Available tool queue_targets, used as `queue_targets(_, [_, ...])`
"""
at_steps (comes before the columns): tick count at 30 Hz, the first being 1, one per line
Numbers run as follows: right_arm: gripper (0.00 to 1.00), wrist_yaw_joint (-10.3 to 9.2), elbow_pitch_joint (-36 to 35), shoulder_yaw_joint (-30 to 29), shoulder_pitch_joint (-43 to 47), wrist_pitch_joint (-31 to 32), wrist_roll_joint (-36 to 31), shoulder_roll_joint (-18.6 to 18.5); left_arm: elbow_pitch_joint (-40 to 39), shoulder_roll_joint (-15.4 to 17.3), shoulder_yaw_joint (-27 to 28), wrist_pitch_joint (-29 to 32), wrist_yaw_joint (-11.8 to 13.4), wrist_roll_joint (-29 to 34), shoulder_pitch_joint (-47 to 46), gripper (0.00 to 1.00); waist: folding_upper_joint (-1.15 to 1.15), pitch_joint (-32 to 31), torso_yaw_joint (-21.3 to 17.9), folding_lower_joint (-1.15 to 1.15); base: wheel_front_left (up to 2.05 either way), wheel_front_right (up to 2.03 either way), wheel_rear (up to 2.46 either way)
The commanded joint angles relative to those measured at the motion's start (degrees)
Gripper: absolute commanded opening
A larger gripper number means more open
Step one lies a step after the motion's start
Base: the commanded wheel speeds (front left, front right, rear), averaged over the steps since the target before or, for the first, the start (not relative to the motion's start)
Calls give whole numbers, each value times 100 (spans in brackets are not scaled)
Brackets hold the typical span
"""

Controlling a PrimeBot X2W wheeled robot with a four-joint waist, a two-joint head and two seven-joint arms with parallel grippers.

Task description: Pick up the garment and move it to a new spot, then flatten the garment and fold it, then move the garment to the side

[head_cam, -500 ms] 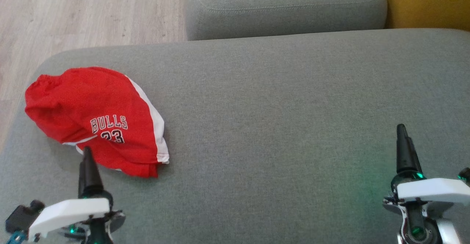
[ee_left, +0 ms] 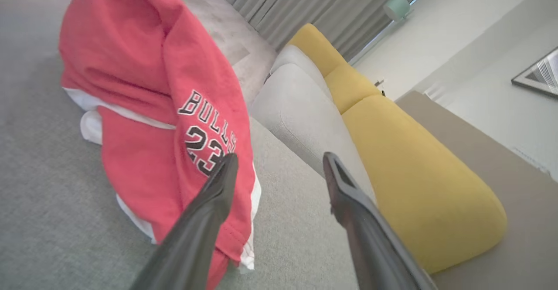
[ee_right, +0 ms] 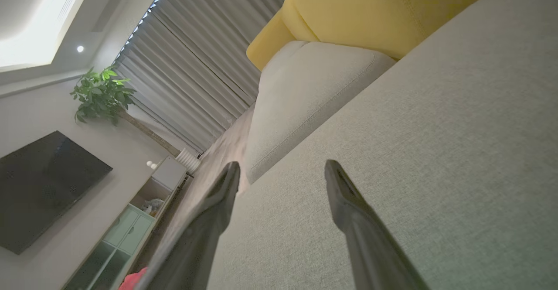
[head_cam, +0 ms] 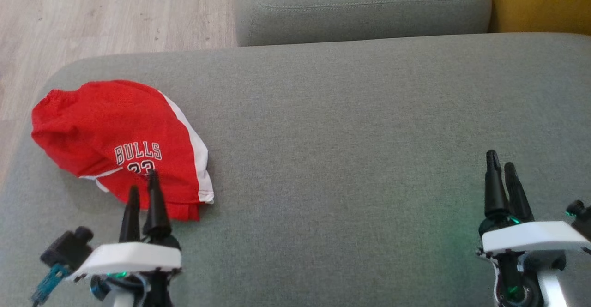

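Black, long and tapered: two fingers on the left gripper [head_cam: 142,181], spread apart, gripping nothing. Hangs over the near hem of the red basketball shorts [head_cam: 106,127], with one finger crossing the red cloth in the left wrist view and the other over bare grey fabric. Cannot tell whether either tip touches.

Just one garment: crumpled and folded over itself, with a white side stripe along its right edge. Printed with "BULLS" and "23" in black and white, the number partly hidden behind the fingertips in the head view. Lies at the left end of the grey seat cushion [head_cam: 346,136], near its rounded corner.

Far across the same cushion, at the lower right, the right gripper [head_cam: 500,159]: again two dark fingers, likewise parted and empty. Sits well apart from the shorts, above bare upholstery.

Beyond the seat, a second grey cushion [head_cam: 360,2], then one yellow cushion [head_cam: 540,2] at the top right corner of the head view. Pale wood floor [head_cam: 92,11] at the upper left.

In the right wrist view, one potted plant [ee_right: 102,93], one dark television [ee_right: 43,189], grey pleated curtains [ee_right: 196,63] and one pale low cabinet [ee_right: 144,211].
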Motion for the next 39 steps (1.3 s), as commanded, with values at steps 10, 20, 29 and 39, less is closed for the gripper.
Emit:
queue_targets(10, [100, -2, -287, 281, -293, -242, -1065, -33, -164, 382, -621, -240, 393, 1021, -486, 100, 0, -4, -7, 0, 0, 0, 0])
queue_targets(20, [100, -3, -340, 402, -241, -393, -1852, -36, -48, 667, -1209, -391, 731, 1719, -696, 100, 0, -9, -2, 0, 0, 0, 0])
queue_targets(29, [100, -3, -428, 442, -258, -545, -2636, -39, -18, 864, -1746, -542, 1051, 2285, -894, 100, 0, -11, 25, 0, 0, 0, 0])
queue_targets(39, [100, -3, -563, 439, -248, -714, -3564, -42, 146, 1072, -2432, -711, 1374, 3131, -1215, 100, 0, 7, 58, 0, 0, 0, 0])
